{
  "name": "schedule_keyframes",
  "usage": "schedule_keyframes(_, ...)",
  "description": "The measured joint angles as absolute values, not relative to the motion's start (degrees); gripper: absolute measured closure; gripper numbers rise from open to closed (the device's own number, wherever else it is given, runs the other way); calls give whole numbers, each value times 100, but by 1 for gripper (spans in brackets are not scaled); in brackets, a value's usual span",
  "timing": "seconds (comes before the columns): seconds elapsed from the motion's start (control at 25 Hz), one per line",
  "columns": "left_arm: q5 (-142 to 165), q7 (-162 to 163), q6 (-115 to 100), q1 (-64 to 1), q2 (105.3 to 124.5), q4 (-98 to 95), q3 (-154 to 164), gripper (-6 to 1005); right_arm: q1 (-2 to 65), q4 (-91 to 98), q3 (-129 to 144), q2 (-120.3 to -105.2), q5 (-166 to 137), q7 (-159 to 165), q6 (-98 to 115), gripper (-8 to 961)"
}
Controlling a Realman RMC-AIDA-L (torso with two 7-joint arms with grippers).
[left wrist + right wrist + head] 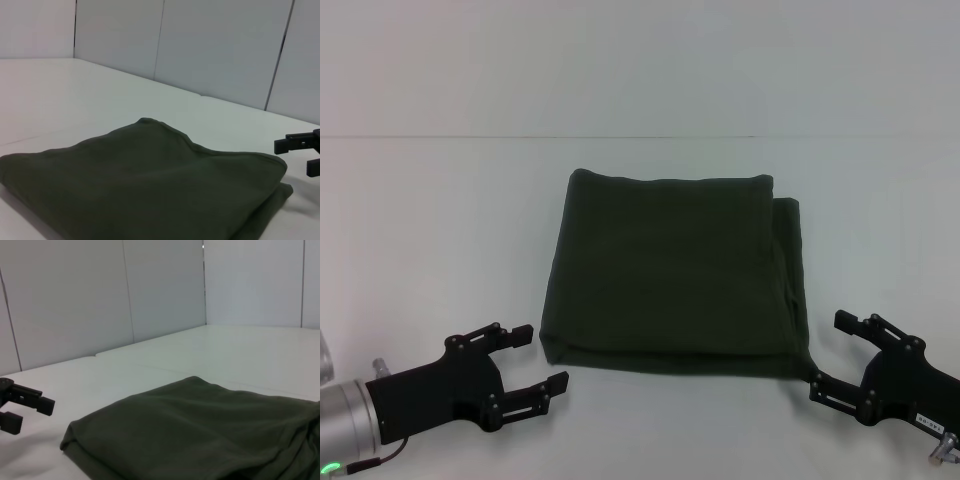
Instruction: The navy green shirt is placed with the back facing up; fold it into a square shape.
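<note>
The navy green shirt (pixel 672 270) lies folded into a roughly square stack in the middle of the white table; it also fills the lower part of the left wrist view (pixel 135 185) and the right wrist view (pixel 200 435). My left gripper (pixel 538 360) rests open just off the shirt's near left corner, holding nothing. At the near right corner my right gripper (pixel 832 352) is open too, its fingers empty but the near one touching the fabric. Across the shirt, the left wrist view shows the right gripper (pixel 302 155) and the right wrist view shows the left gripper (pixel 22 407).
The white table (pixel 430 230) stretches around the shirt on all sides. White wall panels (pixel 220 45) stand behind the table.
</note>
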State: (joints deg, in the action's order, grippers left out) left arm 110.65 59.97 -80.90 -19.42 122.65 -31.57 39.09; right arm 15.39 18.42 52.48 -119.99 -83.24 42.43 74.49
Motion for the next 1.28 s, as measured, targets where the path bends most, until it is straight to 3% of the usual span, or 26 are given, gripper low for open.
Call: schedule_keyframes(1.28,11065,6008,-8261,-1893,12342,-3155,3612,192,1565,1837,5247,-11988,-8323,4236,7605,41)
